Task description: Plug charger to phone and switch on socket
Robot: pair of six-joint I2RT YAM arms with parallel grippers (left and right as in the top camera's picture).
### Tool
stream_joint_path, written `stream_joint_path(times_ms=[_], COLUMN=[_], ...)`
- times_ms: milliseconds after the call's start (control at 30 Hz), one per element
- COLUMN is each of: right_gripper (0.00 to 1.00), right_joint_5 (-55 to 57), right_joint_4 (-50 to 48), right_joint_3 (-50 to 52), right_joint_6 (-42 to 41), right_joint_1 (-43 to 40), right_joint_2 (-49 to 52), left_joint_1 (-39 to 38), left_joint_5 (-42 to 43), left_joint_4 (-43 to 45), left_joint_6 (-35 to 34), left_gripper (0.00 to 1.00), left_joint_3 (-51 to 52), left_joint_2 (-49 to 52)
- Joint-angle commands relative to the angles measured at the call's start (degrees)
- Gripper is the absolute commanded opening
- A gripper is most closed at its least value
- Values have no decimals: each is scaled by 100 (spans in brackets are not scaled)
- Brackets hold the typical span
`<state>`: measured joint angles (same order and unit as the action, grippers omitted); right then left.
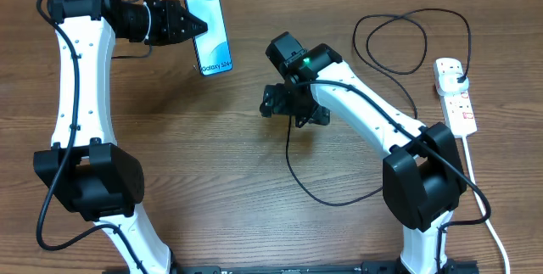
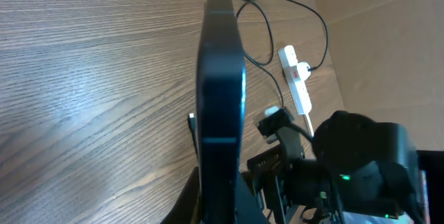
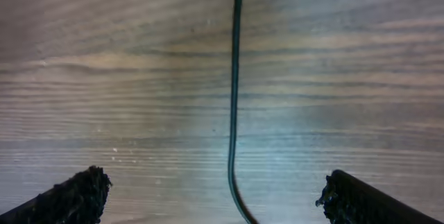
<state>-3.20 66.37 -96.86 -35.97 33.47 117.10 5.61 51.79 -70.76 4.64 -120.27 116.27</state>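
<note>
clamping the phone (image 1: 212, 32) by its edge, the left pincer (image 1: 199, 26) lifts it off the table (image 1: 212, 181), probably to present its port. the right pincer (image 3: 222, 200) hangs spread wide over the charger (image 3: 234, 99). only its wrist view shows the connector tip, and both overhead and the left wrist view show the cable reaching the socket (image 1: 458, 109).

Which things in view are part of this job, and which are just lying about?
Job:
- phone, held by the left gripper
- charger cable, below the open right gripper
- socket

Lying about:
- nothing besides the table
</note>
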Motion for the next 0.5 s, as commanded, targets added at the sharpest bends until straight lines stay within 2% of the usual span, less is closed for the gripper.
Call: stream_joint_path(times_ms=[0,200,333,367,433,467], right_gripper=[100,100,99,95,76,71], right_joint_5=[-142,-142,-125,-116,-90,-90], right_joint_4=[-55,-295,-780,-911,-1088,-1102], right_joint_3=[293,846,1239,1338,1554,1602], right_joint_6=[44,33,-284,-278,-258,-258], right_joint_1=[59,304,365,365,367,367], right_joint_2=[4,4,4,4,4,4], left_joint_1=[-55,-55,-55,-55,-55,-55], left_joint_5=[160,160,157,160,160,160], left_joint_4=[2,-22,-96,-105,-101,-103], left_joint_6=[-42,-42,-37,-37,-39,-39], left_gripper=[4,4,4,4,4,4], left_joint_3=[-70,-70,-70,-70,-70,-70], left_joint_2=[-31,-31,-31,-31,-31,-31])
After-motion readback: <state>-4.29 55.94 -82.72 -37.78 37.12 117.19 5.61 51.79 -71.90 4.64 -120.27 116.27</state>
